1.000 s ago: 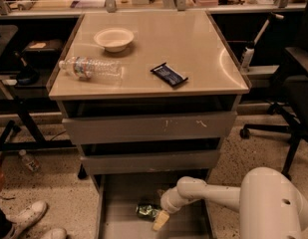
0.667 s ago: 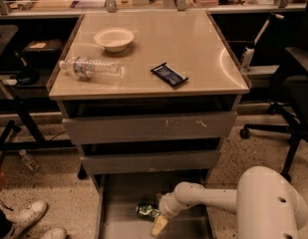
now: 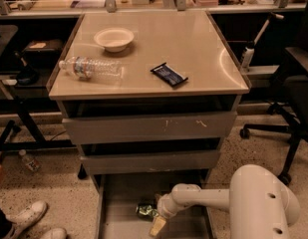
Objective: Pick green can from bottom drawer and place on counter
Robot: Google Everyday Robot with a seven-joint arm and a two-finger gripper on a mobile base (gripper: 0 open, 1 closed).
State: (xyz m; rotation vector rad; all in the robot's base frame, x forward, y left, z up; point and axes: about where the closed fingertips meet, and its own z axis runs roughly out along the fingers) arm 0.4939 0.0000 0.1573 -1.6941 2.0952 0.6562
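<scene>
The green can lies on its side on the grey floor of the pulled-out bottom drawer, near its middle. My gripper hangs inside the drawer just right of and in front of the can, at the end of the white arm that reaches in from the lower right. One pale fingertip shows below the wrist, and the wrist covers the can's right end. The beige counter tops the cabinet above.
On the counter lie a clear water bottle, a white bowl and a dark snack packet. Two closed grey drawers sit above the open one. A person's shoes are at lower left, an office chair at right.
The arm has drawn in further over the drawer and the gripper has sunk a little lower and closer beside the can. The can has not moved.
</scene>
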